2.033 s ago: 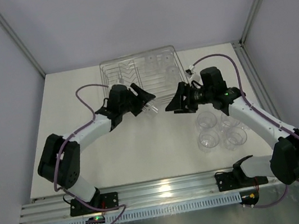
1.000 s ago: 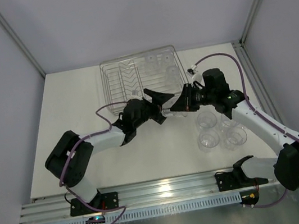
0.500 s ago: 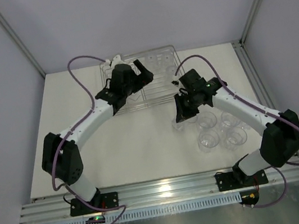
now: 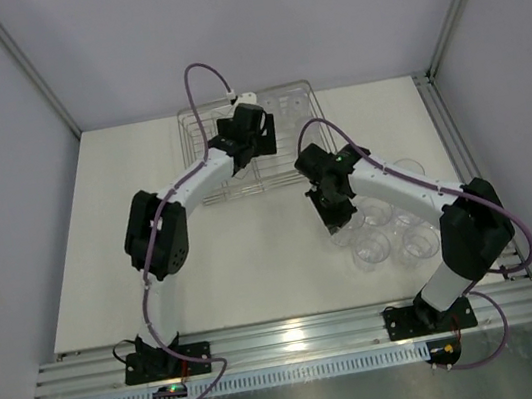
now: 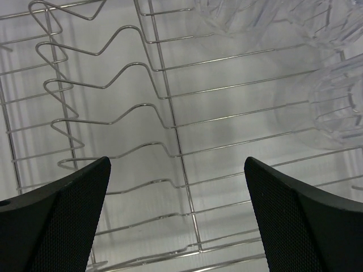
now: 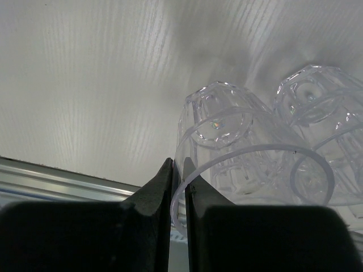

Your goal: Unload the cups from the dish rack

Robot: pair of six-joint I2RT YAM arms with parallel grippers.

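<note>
On the near right part of the white table (image 4: 236,265) stands a cluster of clear cups (image 4: 372,252), close together with their mouths up. At the left far edge of that cluster the right gripper (image 4: 336,217) points downward. The right wrist view shows its two dark fingers (image 6: 150,198) pressed almost together on the thin rim of one cup, the held cup (image 6: 238,147), one finger inside the wall and one outside. The mouth of the held cup faces the camera and its base points away toward the table. Whether the base touches the surface cannot be told. Another tumbler (image 6: 309,102) sits just beside it on the right.

Farther back, the left gripper (image 4: 253,149) hangs over the dish rack (image 4: 206,138), near the middle of its wire floor. In the left wrist view its fingers (image 5: 62,215) are spread wide with nothing between them, above the V-shaped dividers (image 5: 102,113) and the straight cross wires. The remaining rack cups (image 5: 334,102) lie in the far right part of the rack, apart from the open fingers.
</note>
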